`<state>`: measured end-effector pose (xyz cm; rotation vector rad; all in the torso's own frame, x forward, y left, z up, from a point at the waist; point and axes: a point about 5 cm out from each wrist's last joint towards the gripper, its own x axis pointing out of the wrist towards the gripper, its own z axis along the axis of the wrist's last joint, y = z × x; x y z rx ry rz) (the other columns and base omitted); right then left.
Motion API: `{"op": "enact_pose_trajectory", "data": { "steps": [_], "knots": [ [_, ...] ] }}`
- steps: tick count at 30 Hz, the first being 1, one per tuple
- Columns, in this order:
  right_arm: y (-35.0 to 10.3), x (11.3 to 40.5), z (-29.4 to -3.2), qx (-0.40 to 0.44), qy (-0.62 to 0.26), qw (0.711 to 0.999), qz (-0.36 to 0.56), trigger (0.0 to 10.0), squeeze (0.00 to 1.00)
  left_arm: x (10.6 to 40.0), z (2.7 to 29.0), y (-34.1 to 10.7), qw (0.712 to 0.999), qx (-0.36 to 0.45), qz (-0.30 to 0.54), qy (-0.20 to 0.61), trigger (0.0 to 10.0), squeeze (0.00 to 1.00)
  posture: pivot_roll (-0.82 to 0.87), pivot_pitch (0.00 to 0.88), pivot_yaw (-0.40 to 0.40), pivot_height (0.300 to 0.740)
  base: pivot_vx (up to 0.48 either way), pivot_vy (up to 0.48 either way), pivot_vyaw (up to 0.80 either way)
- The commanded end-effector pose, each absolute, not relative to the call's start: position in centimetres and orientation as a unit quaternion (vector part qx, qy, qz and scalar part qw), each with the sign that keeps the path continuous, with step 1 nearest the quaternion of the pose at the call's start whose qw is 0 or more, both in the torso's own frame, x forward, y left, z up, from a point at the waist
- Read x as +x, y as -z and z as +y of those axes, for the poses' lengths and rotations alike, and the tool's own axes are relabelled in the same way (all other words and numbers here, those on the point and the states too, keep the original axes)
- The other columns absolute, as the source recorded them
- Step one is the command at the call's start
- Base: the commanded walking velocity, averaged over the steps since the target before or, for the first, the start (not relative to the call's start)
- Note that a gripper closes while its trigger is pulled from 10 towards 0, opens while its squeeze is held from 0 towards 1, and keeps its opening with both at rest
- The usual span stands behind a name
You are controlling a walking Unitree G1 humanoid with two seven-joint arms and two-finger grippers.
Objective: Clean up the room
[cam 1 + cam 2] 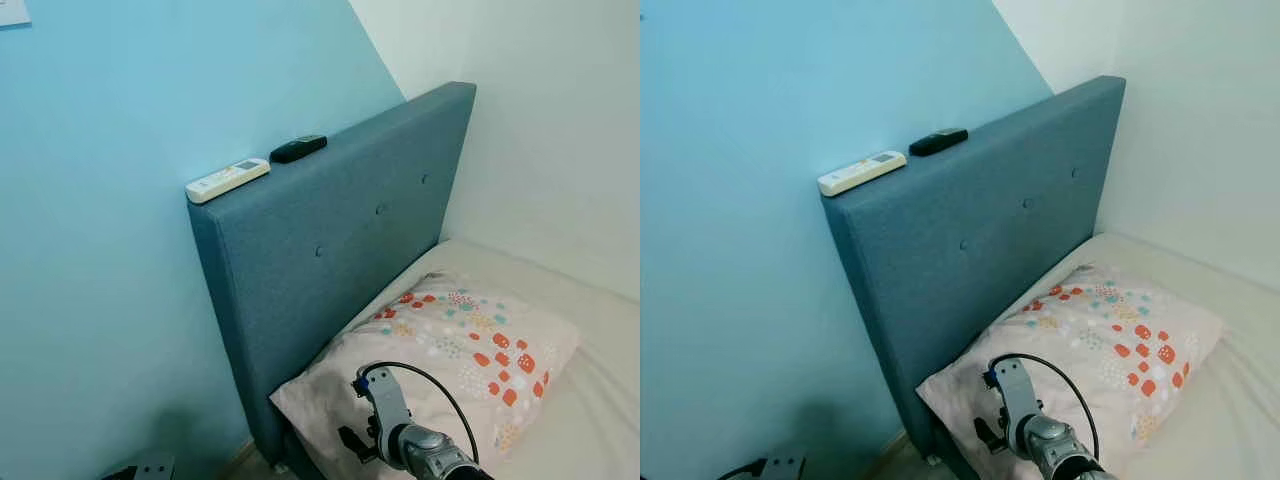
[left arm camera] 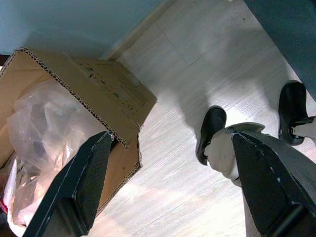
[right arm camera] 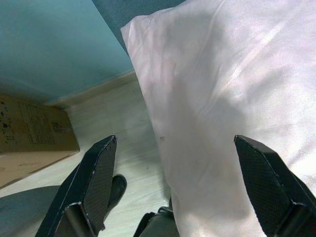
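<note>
The right arm [image 1: 420, 445] is cut off at the lower edge of the head views, so only its wrist and a looped black cable show there, over the near corner of the patterned pillow [image 1: 470, 350]. The right tool [image 3: 173, 187] appears in its wrist view with its two black fingers [image 3: 96, 182] wide apart and nothing between them, hanging above the pale pillow edge and the floor [image 3: 118, 123] beside the bed.

The left tool [image 2: 168, 187] also has its fingers spread apart and holds nothing; it hangs over an open cardboard box [image 2: 98, 98] stuffed with crumpled clear plastic [image 2: 44, 128], whose contents are hard to make out. Two black feet [image 2: 212, 131] of the robot stand on the light wood floor near the box.

On the top edge of the blue padded headboard [image 1: 330, 230] lie a white remote [image 1: 227, 179], at the end nearest the blue wall [image 1: 100, 250], and a black remote [image 1: 298, 148] just further along, apart from it. The box also shows partly at the edge of the right wrist view. The mattress [image 1: 600, 400] runs out of frame.
</note>
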<state>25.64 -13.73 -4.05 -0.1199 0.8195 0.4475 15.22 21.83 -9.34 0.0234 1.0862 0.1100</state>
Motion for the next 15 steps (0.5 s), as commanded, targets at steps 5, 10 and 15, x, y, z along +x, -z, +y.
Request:
{"op": "enact_pose_trajectory", "data": {
  "steps": [5,10,15],
  "knots": [
    [3.9,25.9,-13.5,-0.064,-0.222,0.89,0.394,10.0,0.0,14.6,20.6,9.8,0.85,0.014,0.524,-0.044,10.0,0.0,-0.11,0.0,-0.028,0.74,0.0,0.0,0.0],
    [3.8,25.9,-13.5,-0.063,-0.221,0.89,0.394,10.0,0.0,14.7,19.7,9.9,0.851,0.012,0.524,-0.038,10.0,0.0,-0.11,0.0,-0.027,0.74,0.0,0.0,0.0],
    [3.8,25.9,-13.5,-0.062,-0.22,0.89,0.394,10.0,0.0,14.7,19.6,10.0,0.849,0.018,0.526,-0.037,10.0,0.0,-0.11,0.0,-0.025,0.74,-0.059,0.0,0.0]
  ]
}}
